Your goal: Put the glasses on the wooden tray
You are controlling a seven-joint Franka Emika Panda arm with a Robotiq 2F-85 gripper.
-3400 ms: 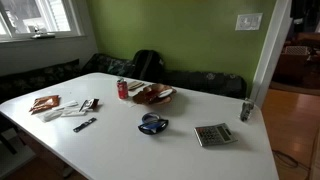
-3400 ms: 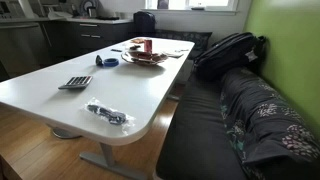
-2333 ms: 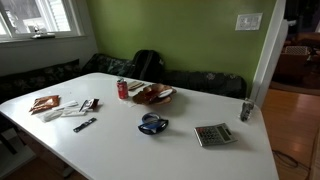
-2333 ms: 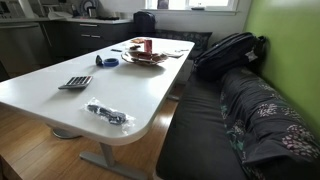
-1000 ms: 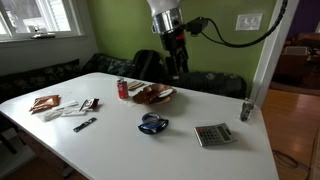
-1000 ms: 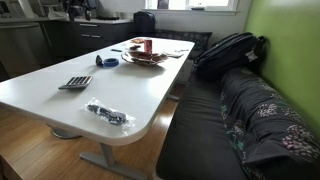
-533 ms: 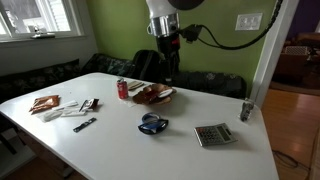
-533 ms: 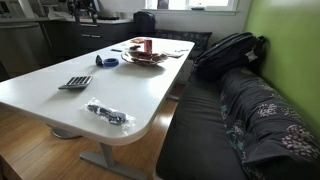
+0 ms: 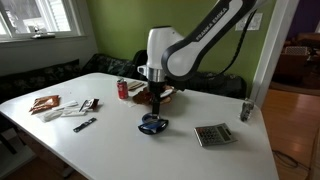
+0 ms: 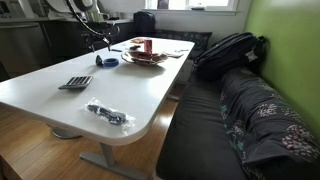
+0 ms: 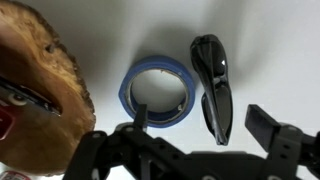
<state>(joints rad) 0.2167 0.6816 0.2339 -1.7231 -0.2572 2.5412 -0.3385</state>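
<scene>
Hovering just above the blue tape ring (image 9: 152, 125) in an exterior view, the gripper (image 9: 155, 108) is crowding it; the wrist view is showing more: jaws spread open, the glasses (image 11: 213, 75) (folded) lying at the ring's 3 o'clock, wooden tray (image 11: 40, 75) at 9.

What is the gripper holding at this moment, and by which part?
Nothing. The gripper is open and empty, its jaws spread, hovering over the glasses that lie beside the blue tape ring.
</scene>
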